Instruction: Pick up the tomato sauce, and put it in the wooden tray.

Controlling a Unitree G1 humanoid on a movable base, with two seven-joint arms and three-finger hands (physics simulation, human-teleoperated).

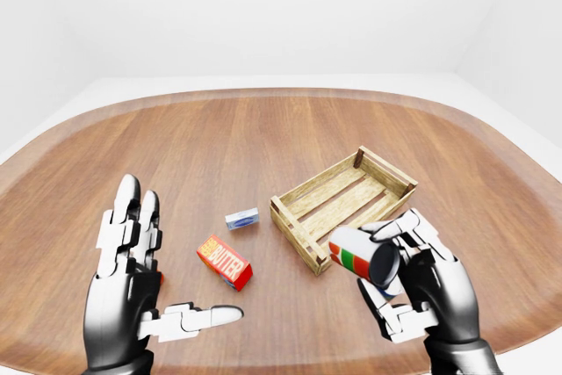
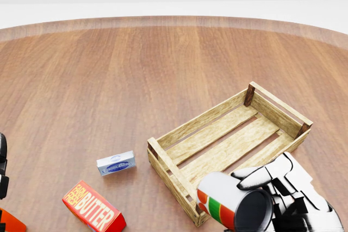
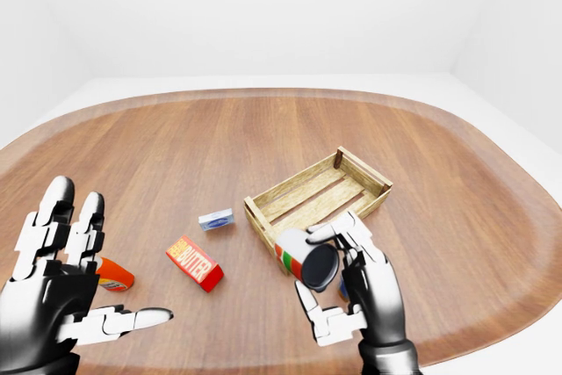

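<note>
Right hand [image 1: 421, 283] fingers grip the tomato sauce can [image 1: 364, 256] tilted beside the wooden tray [image 2: 231, 142] (ready to drop in); left hand [image 1: 132, 292] fingers spread wide, idle.

Large rounded wooden table [image 1: 263, 142], glossy plank grain; plain white walls [image 1: 281, 6], white floor [image 1: 114, 87], even light.

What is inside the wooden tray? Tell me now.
Nothing shows inside the wooden tray: only its bare slats. The right hand holds the tomato sauce can, tilted, at the near corner, which hides that corner.
</note>
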